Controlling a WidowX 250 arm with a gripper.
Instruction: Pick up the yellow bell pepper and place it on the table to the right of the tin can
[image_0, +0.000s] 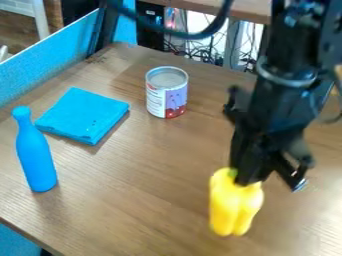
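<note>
One yellow pepper (230, 212), with its green stem upward, is right at the lower end of the black end effector (262, 181), in the lower right part of the view; I cannot tell if the end effector is clamped on it or open. On the brown tabletop (147, 200) a blue bottle (36, 157) stands at the left, near a folded blue cloth (81, 115), and a can (166, 95) stands upright farther back, near the cloth.

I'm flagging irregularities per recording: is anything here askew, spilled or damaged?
Nothing stands out. The blue bottle and the can stand upright, the blue cloth lies folded, and the yellow pepper, at the gripper, shows no visible damage.
</note>
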